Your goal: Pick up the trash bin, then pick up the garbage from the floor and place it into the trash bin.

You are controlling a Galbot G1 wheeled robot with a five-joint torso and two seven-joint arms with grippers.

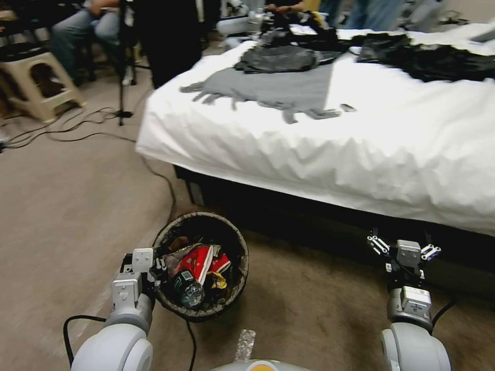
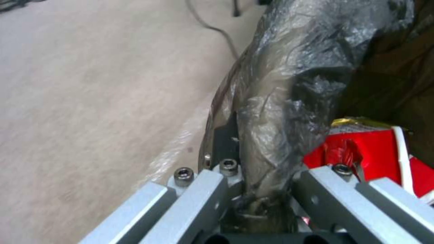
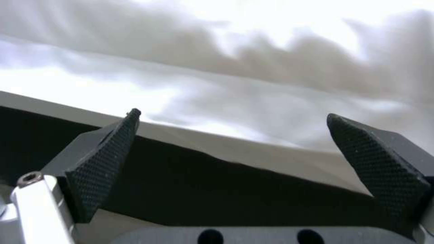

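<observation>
Beige floor (image 1: 62, 216) beside a white bed (image 1: 361, 154). Left pincer (image 2: 260, 189) is clamped on the trash bin (image 1: 202, 265) rim, near left. Right pincer (image 3: 235, 159) apart, empty. Thin bag may slip, so bin w/ garbage (image 1: 198, 263) could tip.

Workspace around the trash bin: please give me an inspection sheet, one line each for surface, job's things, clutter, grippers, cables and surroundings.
Surface: beige carpet floor; no loose litter seen on it.
Job's things: trash bin, dark bag over its rim, holds garbage: red-and-white wrappers, a yellow wrapper, a dark bottle.
Clutter: silver strip on the floor near the robot's base.
Grippers: left gripper shut on the bin's bagged rim; right gripper open, empty, facing the bed's side.
Cables: black cable runs across the floor to the bin; more cables lie near the stool.
Surroundings: bed with white sheet, grey and black clothes on top.
</observation>
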